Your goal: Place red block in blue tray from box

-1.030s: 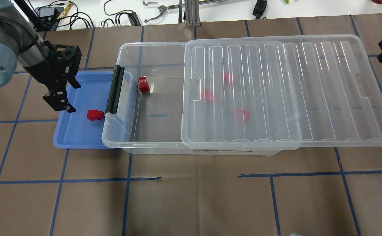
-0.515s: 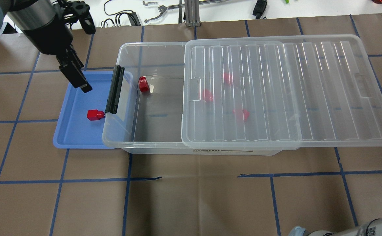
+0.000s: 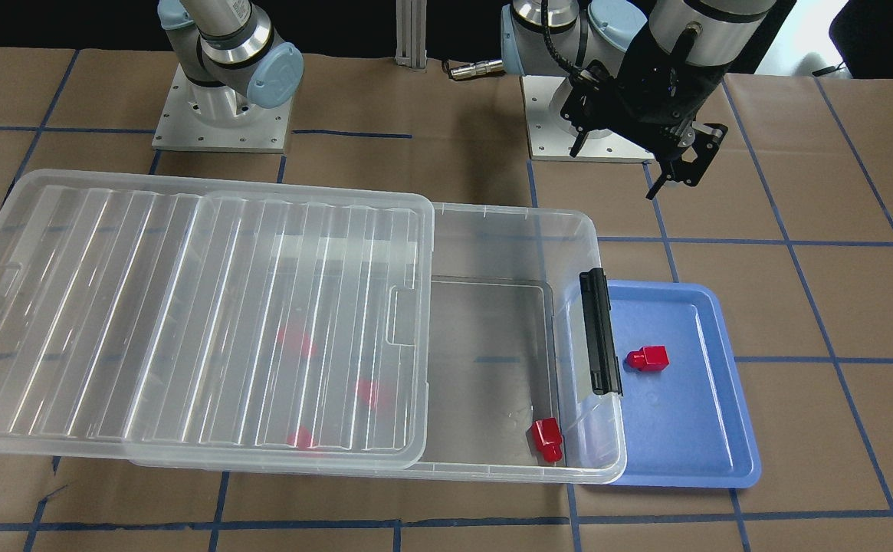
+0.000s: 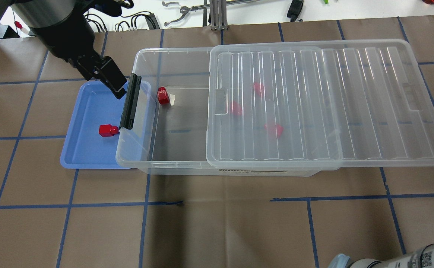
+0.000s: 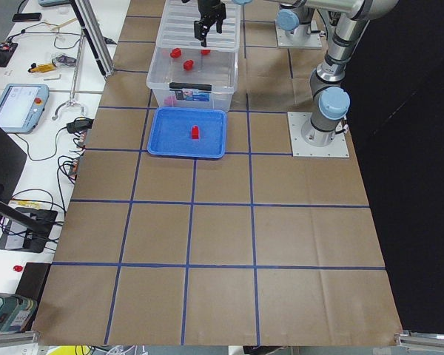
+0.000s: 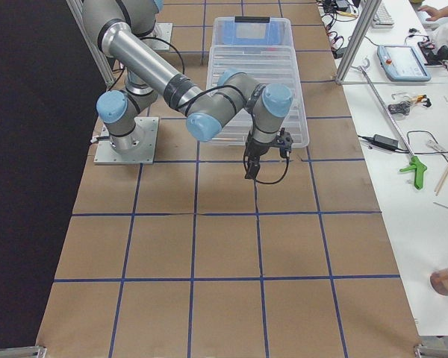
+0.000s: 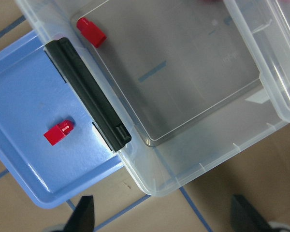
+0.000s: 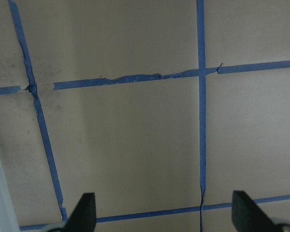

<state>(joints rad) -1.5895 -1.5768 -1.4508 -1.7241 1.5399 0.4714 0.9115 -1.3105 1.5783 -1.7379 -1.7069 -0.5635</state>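
Note:
One red block point(image 4: 107, 130) lies in the blue tray point(image 4: 86, 150), close to the box's black latch point(image 4: 130, 101); it also shows in the left wrist view point(image 7: 58, 132). Another red block point(image 4: 162, 95) stands in the uncovered end of the clear box point(image 4: 144, 56). Three more show blurred under the lid point(image 4: 325, 104). My left gripper point(image 4: 107, 76) is open and empty, high above the tray's far edge by the latch point(image 7: 87, 92). My right gripper point(image 8: 164, 212) is open and empty over bare paper, off the box's lidded end point(image 6: 252, 168).
The lid is slid off toward my right and overhangs the box end. The tray point(image 3: 691, 429) is tucked under the box's latch end. Blue tape lines cross the brown paper. Cables and tools lie beyond the table's far edge point(image 4: 187, 11).
My left gripper has risen from the tray's left side and swung toward the box's latch end. My right arm has left the right edge and now shows at the bottom right. The blocks have not moved.

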